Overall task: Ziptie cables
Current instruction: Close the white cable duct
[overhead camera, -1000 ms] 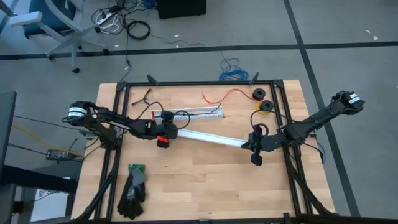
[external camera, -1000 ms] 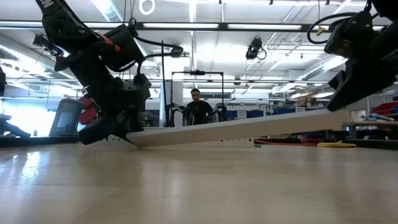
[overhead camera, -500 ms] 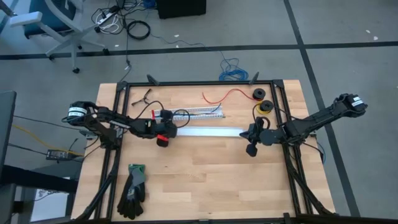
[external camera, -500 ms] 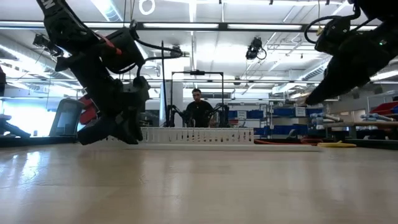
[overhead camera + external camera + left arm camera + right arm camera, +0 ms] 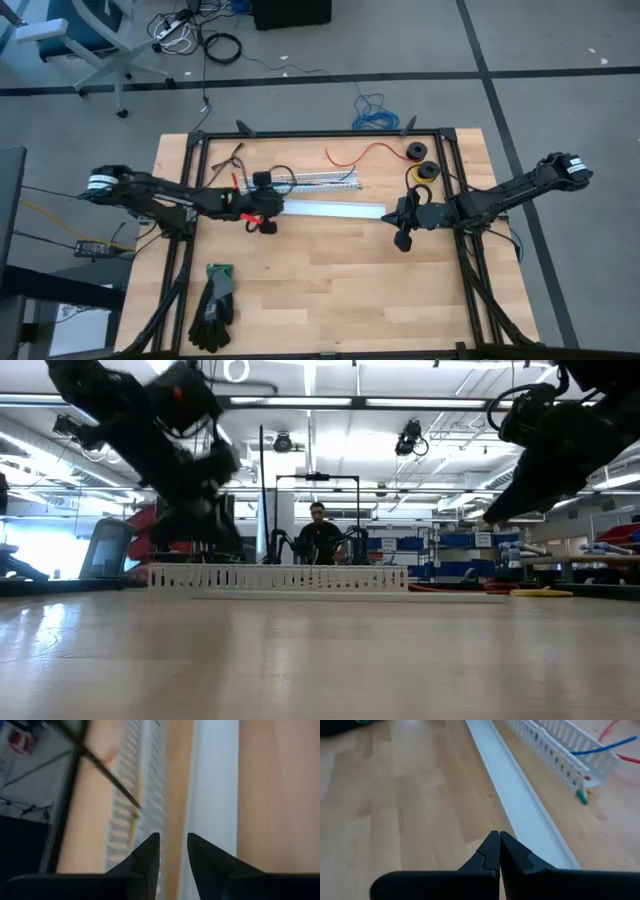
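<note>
We see bare table (image 5: 330, 290) in front, gloves (image 5: 213, 305) near its front left edge, cables (image 5: 305, 183) in the slotted white channel (image 5: 318, 180), left gripper (image 5: 268, 222) slightly parted, empty, by the flat cover strip (image 5: 335, 209), right gripper (image 5: 402, 241) closed, empty, at its other end.

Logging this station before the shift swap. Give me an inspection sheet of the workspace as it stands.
Surface: wooden table, framed by dark rails.
Job's things: slotted white channel holding the cables; flat white cover strip beside it.
Clutter: gloves, red wire, two spools.
Grippers: left gripper slightly open at the strip's end; right gripper shut at the other end, holding nothing.
Cables: blue coiled cable on the floor.
Surroundings: person behind; office chair.
</note>
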Action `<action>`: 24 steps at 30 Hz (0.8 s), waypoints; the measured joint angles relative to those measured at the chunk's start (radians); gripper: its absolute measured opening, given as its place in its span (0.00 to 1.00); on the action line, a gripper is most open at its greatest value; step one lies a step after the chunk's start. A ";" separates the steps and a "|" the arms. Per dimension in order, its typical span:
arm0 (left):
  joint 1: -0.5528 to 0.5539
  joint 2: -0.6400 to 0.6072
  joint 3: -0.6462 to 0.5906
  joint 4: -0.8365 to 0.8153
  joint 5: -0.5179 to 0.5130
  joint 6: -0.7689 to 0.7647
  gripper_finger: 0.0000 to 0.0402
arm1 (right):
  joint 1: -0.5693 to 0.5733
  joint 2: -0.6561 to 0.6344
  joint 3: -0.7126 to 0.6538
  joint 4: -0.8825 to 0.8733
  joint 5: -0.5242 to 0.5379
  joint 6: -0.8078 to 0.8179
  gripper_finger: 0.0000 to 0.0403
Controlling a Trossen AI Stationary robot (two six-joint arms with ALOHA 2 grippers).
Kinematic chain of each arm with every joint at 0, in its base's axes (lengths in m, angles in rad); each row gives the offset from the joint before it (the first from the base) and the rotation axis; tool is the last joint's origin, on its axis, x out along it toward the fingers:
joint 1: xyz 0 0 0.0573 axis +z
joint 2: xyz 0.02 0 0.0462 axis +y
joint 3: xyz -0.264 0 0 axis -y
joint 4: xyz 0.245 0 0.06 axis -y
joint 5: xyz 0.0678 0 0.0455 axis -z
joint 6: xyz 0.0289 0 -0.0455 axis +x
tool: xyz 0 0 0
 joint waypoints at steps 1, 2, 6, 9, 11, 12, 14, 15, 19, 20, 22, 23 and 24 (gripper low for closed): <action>-0.005 -0.036 0.000 0.000 0.000 -0.005 0.26 | -0.008 0.011 0.000 0.022 -0.013 -0.001 0.00; -0.007 -0.069 0.000 -0.002 0.000 -0.010 0.25 | -0.017 0.028 0.000 0.046 -0.028 -0.003 0.00; -0.013 -0.212 -0.023 -0.014 0.022 -0.089 0.23 | -0.037 0.142 0.006 0.129 -0.059 -0.030 0.00; -0.013 -0.328 -0.073 -0.013 0.067 -0.173 0.22 | -0.037 0.250 0.061 0.129 -0.057 -0.042 0.00; -0.013 -0.402 -0.121 0.012 0.131 -0.212 0.21 | -0.037 0.322 0.114 0.129 -0.057 -0.082 0.00; -0.013 -0.436 -0.148 0.019 0.168 -0.234 0.21 | -0.038 0.362 0.148 0.128 -0.057 -0.107 0.00; -0.013 -0.501 -0.199 0.024 0.222 -0.279 0.21 | -0.047 0.437 0.222 0.131 -0.058 -0.158 0.00; -0.013 -0.524 -0.222 0.022 0.228 -0.313 0.21 | -0.055 0.475 0.261 0.131 -0.057 -0.182 0.00; -0.013 -0.581 -0.315 0.027 0.230 -0.412 0.21 | -0.107 0.634 0.426 0.133 -0.061 -0.284 0.00; -0.013 -0.589 -0.336 0.038 0.233 -0.422 0.20 | -0.123 0.676 0.470 0.132 -0.068 -0.309 0.00; -0.013 -0.593 -0.375 0.079 0.233 -0.442 0.20 | -0.156 0.762 0.561 0.139 -0.090 -0.359 0.00; -0.013 -0.591 -0.392 0.104 0.233 -0.447 0.20 | -0.171 0.804 0.604 0.133 -0.105 -0.383 0.00; -0.013 -0.592 -0.406 0.125 0.232 -0.451 0.20 | -0.187 0.847 0.652 0.130 -0.128 -0.409 0.00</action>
